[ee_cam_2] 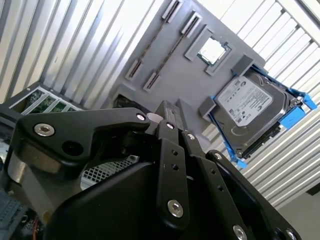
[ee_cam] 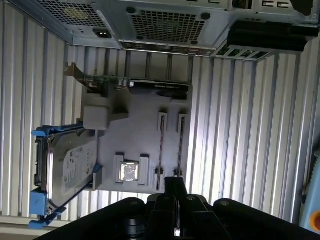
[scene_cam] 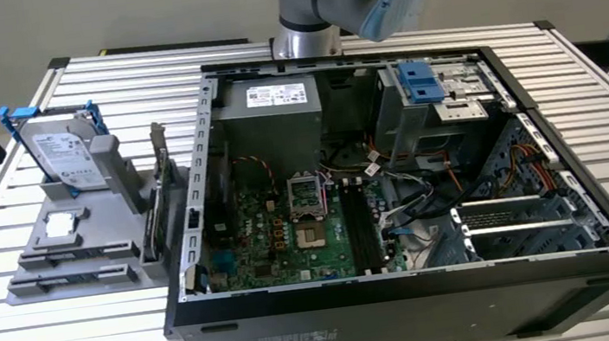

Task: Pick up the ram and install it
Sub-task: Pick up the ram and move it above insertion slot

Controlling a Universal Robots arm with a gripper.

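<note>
- Gripper [ee_cam_2: 169,114]: fingers drawn together with nothing between them. In both wrist views [ee_cam: 175,184] it hangs above the gray holder [ee_cam: 140,130], apart from it.
- Ram [ee_cam: 161,150]: a thin dark stick on edge in the holder's brackets, in the lower left of the exterior view [scene_cam: 73,251]. A second stick [ee_cam: 180,147] stands just beside it (which one is meant cannot be told).
- Computer case [scene_cam: 414,305]: open, at the centre of the exterior view, with the motherboard [scene_cam: 278,235] exposed. Its long dark memory slots [scene_cam: 360,229] look unfilled.
- Other stock on the holder: a hard drive [scene_cam: 64,152] with blue rails and an upright card [scene_cam: 157,197], both untouched.
- Progress, as judged: at the outset. The ram has not been grasped or lifted, so carrying and seating it in a slot remain.
</note>
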